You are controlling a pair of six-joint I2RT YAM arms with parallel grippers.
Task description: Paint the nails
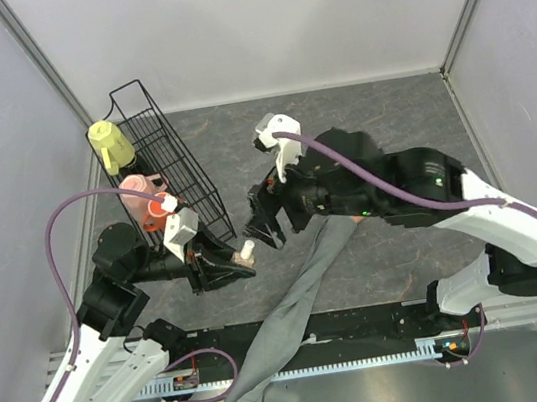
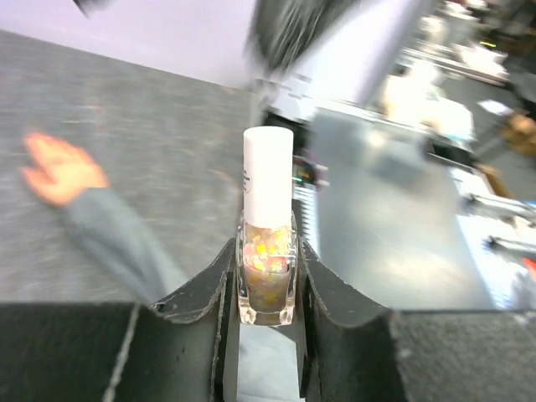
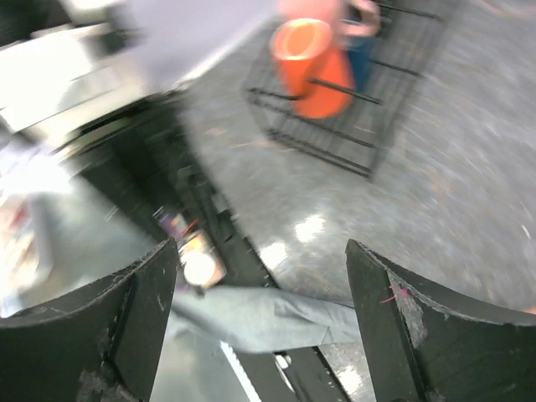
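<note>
I cannot make out the nails: the mannequin hand [image 2: 60,170] is only a peach blur in my left wrist view. It lies flat on the grey desk [image 1: 377,114], and its grey sleeve [image 1: 299,303] runs back to the near edge. My left end effector [image 2: 266,255] is clamped on a glitter polish bottle [image 2: 268,197] with a white cap, held upright. My right end effector [image 3: 260,251] stands wide apart with nothing in it, just beside the left one. A black wire basket [image 1: 177,164] stands further left.
</note>
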